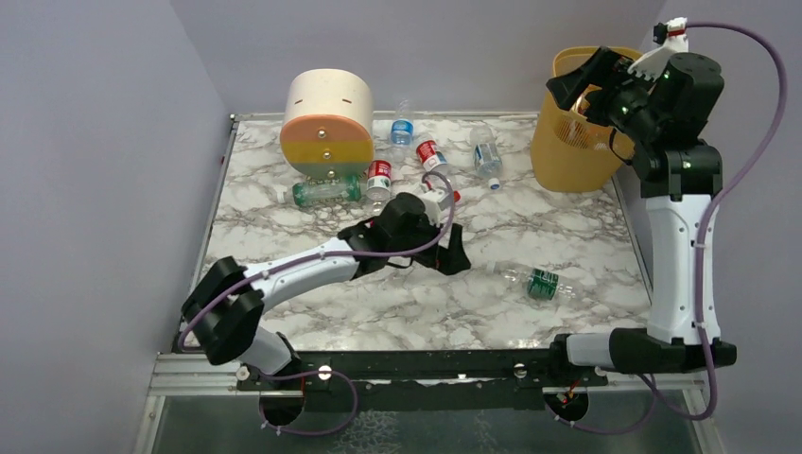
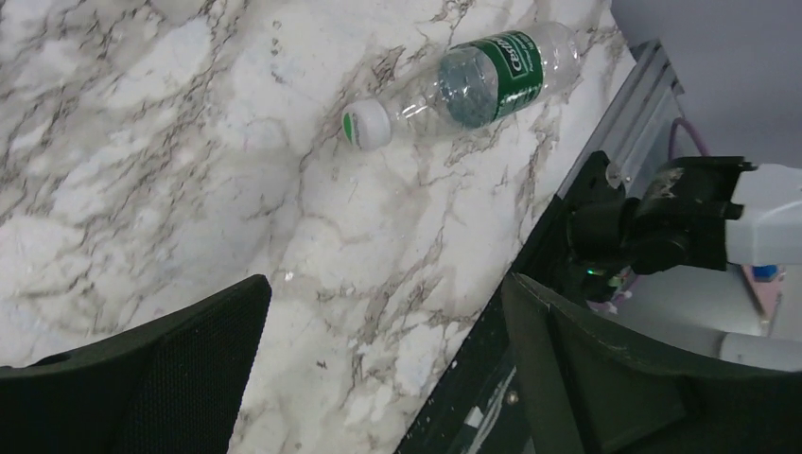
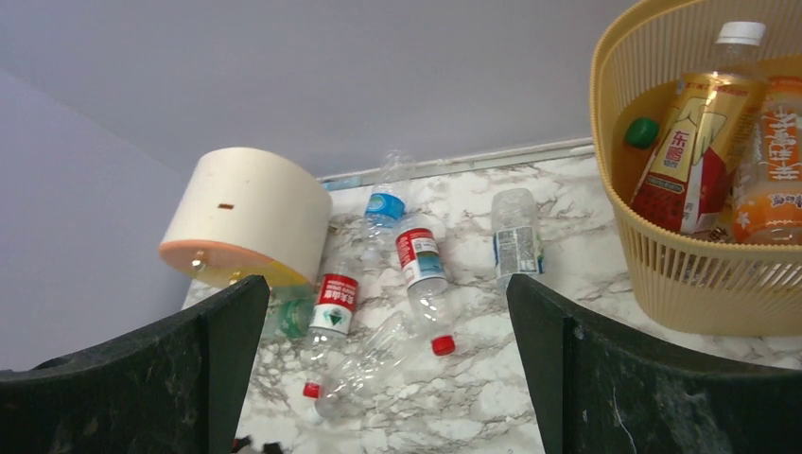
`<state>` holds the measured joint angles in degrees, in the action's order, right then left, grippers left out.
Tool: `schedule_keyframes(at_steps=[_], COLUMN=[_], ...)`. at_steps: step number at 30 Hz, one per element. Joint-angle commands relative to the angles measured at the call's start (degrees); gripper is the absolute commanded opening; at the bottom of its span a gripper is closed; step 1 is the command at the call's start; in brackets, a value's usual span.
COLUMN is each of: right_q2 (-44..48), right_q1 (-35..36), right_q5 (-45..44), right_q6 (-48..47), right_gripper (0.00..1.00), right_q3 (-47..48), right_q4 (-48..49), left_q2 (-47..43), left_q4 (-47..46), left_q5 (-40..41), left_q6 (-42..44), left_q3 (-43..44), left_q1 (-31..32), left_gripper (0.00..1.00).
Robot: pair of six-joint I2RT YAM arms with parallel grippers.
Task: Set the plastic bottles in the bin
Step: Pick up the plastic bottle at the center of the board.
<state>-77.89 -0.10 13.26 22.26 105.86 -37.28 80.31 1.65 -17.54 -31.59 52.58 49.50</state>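
A clear bottle with a green label point(image 1: 541, 282) lies on the marble table near the right front; it also shows in the left wrist view point(image 2: 492, 71). My left gripper point(image 1: 458, 257) point(image 2: 383, 359) is open and empty, low over the table, left of that bottle. Several more bottles point(image 1: 430, 154) lie at the back middle; the right wrist view shows red-labelled ones point(image 3: 336, 303) and a clear one point(image 3: 378, 364). The yellow-orange bin point(image 1: 567, 151) point(image 3: 662, 265) stands at the back right with bottles point(image 3: 695, 142) inside. My right gripper point(image 1: 570, 91) point(image 3: 383, 369) is open and empty, high beside the bin's rim.
A round cream, orange, yellow and green drawer unit point(image 1: 326, 118) point(image 3: 246, 213) stands at the back left, with a green bottle point(image 1: 326, 191) in front of it. The right arm's base point(image 2: 681, 218) sits at the table's near edge. Walls close in behind and at the sides.
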Motion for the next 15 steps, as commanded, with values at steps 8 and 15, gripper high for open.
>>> schedule_keyframes(at_steps=[8,15], right_q2=[8.5,10.4], right_q1=[-0.2,-0.2], right_q5=[14.5,18.1], right_q6=[0.1,-0.5], right_gripper=[0.99,0.99], right_q3=[1.3,0.7], right_q4=[-6.0,-7.2], left_q2=[23.7,35.4], left_q4=[-1.7,-1.0], left_q5=[8.3,8.0], left_q6=[23.5,32.6], left_q3=[22.3,34.9], left_q1=[10.3,14.1], left_gripper=[0.99,0.99])
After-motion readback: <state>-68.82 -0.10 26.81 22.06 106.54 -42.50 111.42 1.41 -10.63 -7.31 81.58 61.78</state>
